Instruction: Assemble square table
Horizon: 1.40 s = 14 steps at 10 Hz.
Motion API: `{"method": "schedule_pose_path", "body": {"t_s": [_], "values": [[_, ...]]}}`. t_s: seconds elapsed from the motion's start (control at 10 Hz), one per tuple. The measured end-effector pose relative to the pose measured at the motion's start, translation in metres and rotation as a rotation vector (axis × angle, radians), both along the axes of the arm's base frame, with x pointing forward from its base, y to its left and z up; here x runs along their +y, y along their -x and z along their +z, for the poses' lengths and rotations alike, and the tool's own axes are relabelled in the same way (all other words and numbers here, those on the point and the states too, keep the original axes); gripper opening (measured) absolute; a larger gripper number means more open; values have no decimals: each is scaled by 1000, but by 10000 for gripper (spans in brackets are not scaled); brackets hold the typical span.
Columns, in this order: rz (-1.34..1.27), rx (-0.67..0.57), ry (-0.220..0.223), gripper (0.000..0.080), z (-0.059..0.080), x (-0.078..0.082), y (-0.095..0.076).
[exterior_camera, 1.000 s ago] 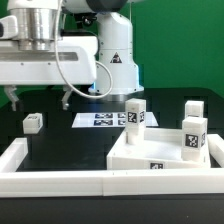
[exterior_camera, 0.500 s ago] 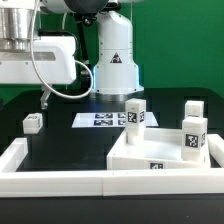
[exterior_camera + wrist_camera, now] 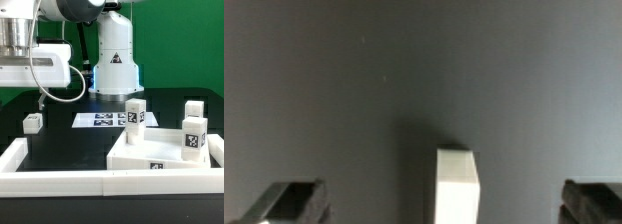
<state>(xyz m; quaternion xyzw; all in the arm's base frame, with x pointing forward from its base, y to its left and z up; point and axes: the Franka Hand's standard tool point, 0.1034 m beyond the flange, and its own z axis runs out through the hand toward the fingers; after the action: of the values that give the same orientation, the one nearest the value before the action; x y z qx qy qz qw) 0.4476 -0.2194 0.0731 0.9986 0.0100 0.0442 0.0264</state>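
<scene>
While I watch the exterior view, the square tabletop [image 3: 160, 152] lies flat on the black table [image 3: 60, 135], pressed into the corner of the long white rail [image 3: 55, 180] on that view's right. Three tagged legs stand upright on the tabletop: one leg [image 3: 135, 114] at its far edge toward the exterior view's left, a second leg [image 3: 192, 107] farther back toward the right, and a third leg [image 3: 195, 137] nearer the camera on the right. A fourth leg [image 3: 33, 122] sits well apart from the tabletop, on the black surface toward the exterior view's left. The marker board [image 3: 100, 120] lies flat behind the tabletop, just beside the first leg. The arm's wrist hangs high above the fourth leg's side; I can see a fingertip there.

From the wrist view, the gripper [image 3: 446, 205] has its jaws spread wide with nothing between them. One white leg [image 3: 457, 180] lies on the dark surface in the gap, touching neither finger [image 3: 292, 203].
</scene>
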Motion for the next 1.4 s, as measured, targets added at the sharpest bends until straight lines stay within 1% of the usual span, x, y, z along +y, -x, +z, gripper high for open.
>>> {"method": "schedule_pose_path", "body": {"t_s": [0.4,0.6,0.8,1.0,1.1,1.3,1.4], "values": [[-13,21,-5,649,-6,-1,20],[11,35,6,649,-13,-2,41],[19,43,20,649,-18,-6,58],[6,60,21,649,-25,-6,76],[1,63,21,649,-26,-5,79],[2,65,20,649,-27,-5,79],[-6,76,7,649,-28,-2,79]]}}
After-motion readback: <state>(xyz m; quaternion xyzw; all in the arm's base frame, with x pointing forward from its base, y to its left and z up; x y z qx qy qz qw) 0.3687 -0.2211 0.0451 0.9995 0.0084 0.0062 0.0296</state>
